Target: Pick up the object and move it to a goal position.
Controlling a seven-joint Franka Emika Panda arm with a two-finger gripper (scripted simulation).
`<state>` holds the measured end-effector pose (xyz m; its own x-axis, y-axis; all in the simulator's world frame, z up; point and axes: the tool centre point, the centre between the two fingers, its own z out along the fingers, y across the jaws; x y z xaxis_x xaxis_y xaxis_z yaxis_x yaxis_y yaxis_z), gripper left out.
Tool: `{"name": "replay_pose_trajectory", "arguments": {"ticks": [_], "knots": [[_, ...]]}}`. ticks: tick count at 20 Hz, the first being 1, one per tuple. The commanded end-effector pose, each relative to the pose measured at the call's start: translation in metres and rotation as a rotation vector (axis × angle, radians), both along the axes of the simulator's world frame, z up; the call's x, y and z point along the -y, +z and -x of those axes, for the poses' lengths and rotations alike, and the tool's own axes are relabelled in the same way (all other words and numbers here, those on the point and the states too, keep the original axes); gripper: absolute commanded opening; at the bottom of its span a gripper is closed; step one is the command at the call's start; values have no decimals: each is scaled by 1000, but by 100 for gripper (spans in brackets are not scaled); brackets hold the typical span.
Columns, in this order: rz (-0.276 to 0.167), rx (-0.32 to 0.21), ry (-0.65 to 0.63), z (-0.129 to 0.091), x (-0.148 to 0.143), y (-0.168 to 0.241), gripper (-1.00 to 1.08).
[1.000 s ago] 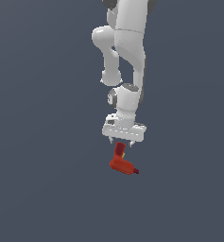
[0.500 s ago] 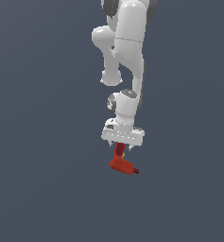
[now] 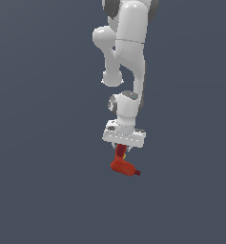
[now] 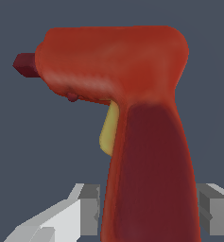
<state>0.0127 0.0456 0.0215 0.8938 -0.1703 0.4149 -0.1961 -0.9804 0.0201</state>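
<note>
The object (image 3: 124,167) is a small red drill-shaped toy standing with its handle up and its dark red nose tip pointing to the exterior view's right. In the wrist view, the object (image 4: 113,56) fills most of the picture, with a yellow mark under its body. My gripper (image 3: 120,151) hangs straight down over the handle. Up close, my gripper (image 4: 150,208) has one grey finger on each side of the dark red handle with a gap showing at the left finger, so it is not yet shut on the object. The fingertips are mostly hidden in the exterior view.
A plain dark grey-blue ground (image 3: 47,190) surrounds the object on every side. The white arm (image 3: 128,57) rises straight above the gripper. No goal marker shows.
The gripper has come down slightly over the handle across the last second. The object stays in the same place.
</note>
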Motion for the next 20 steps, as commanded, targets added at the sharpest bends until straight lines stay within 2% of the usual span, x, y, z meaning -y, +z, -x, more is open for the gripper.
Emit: {"name": "replay_pose_trajectory", "arguments": {"ticks": [1, 11, 20], "knots": [[0, 1, 0, 0, 0, 0, -100], [0, 0, 0, 2, 4, 10, -100], [0, 0, 1, 13, 20, 53, -100]]}}
